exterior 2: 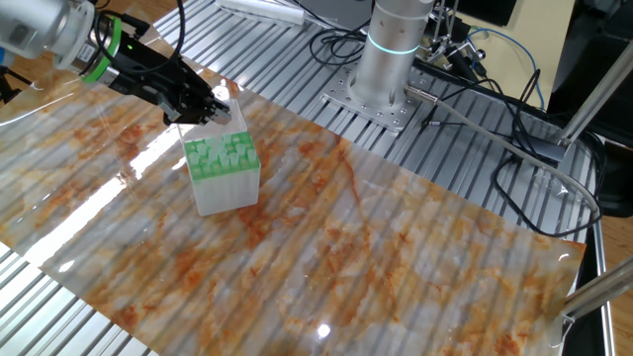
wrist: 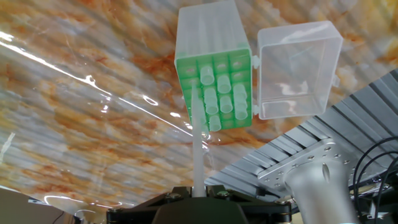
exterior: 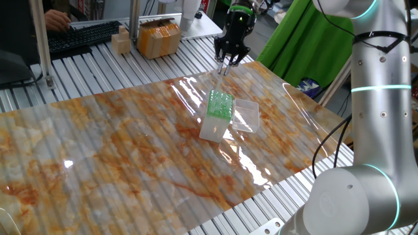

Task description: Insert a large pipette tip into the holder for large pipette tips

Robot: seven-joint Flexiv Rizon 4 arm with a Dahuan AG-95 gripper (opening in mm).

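Observation:
The holder (exterior: 217, 115) is a translucent white box with a green perforated top grid, standing on the marbled mat, its clear lid (exterior: 246, 115) open to the right. It also shows in the other fixed view (exterior 2: 224, 169) and the hand view (wrist: 214, 74), with several tips seated in the grid. My gripper (exterior: 226, 65) hangs above and behind the holder, shut on a large pipette tip (wrist: 197, 143), a thin whitish cone pointing from the jaws toward the green grid. In the hand view its point lies over the grid's left part. In the other fixed view the gripper (exterior 2: 216, 107) is just above the holder's far edge.
A cardboard box (exterior: 159, 38) and small wooden block (exterior: 120, 42) stand at the table's back, near a keyboard (exterior: 81, 36). The robot base (exterior 2: 388, 59) with cables (exterior 2: 514, 148) stands beyond the mat. Green cloth (exterior: 307, 39) hangs at the right.

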